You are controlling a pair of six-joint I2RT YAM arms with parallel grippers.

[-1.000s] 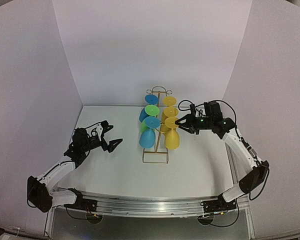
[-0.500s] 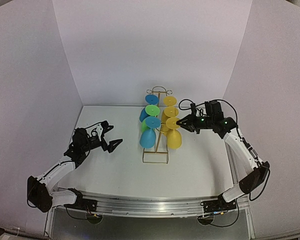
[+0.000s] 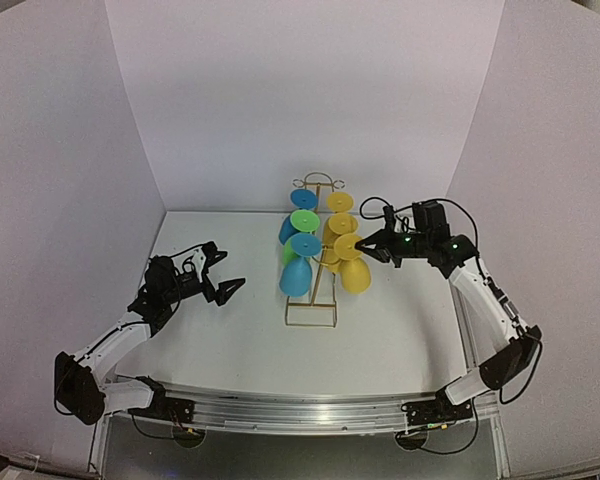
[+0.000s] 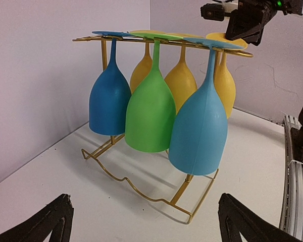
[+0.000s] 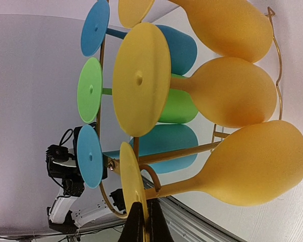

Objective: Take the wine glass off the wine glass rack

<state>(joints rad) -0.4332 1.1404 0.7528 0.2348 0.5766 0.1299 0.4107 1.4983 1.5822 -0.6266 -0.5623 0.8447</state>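
Right gripper (image 5: 141, 222) has the nearest yellow wine glass (image 5: 252, 161) by its foot, at the near end of the wine glass rack (image 3: 310, 316).

I pinch the rim of the foot disc because it is the only flat part that sticks out above the rail. The jaws are pressed on it edge-on, and the bowl hangs below, tilted out to the right, away from the light blue glass (image 3: 295, 277) across the central post. I judge the stem is at the end of its side rail. I cannot tell whether it has cleared the wire, so I count the glass as not yet off. The left gripper (image 3: 222, 270) waits low on the table (image 3: 230, 350), well apart from the rack, its jaws spread wide and holding nothing. From there its camera gives me a side view of the hanging bowls.
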